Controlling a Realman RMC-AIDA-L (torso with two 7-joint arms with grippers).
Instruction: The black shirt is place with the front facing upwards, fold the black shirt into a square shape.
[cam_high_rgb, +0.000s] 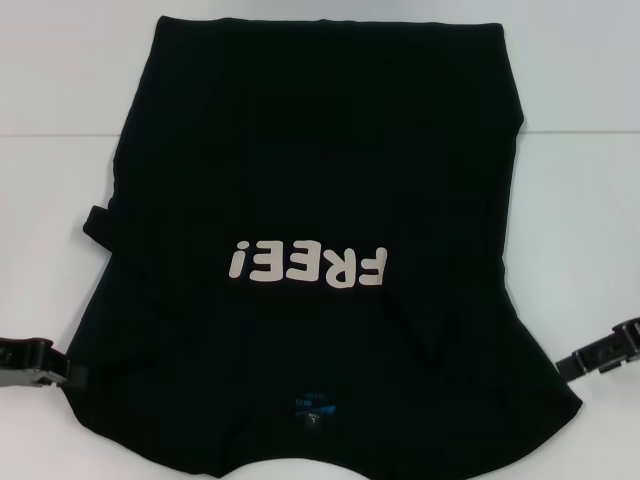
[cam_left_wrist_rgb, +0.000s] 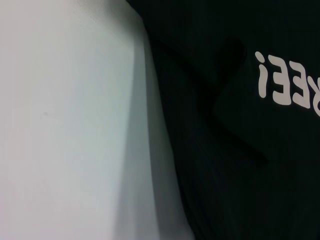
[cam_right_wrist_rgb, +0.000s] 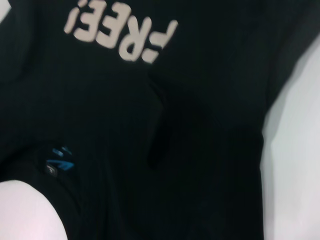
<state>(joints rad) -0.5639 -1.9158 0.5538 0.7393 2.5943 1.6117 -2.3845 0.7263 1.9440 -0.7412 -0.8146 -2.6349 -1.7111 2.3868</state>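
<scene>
Jaws' spread impossible to tell: left gripper (cam_high_rgb: 45, 365) and right gripper (cam_high_rgb: 590, 358) at black shirt's (cam_high_rgb: 310, 180) near corners.

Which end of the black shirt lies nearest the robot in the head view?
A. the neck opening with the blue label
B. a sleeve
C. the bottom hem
A: the black shirt has its blue neck label and collar curve at the near edge, lettering upside down.

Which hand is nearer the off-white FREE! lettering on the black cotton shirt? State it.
Left, by a slight margin. The left hand sits at the black cotton shirt's left shoulder edge; the right hand lies beyond its right edge, farther from the off-white FREE! lettering.
</scene>
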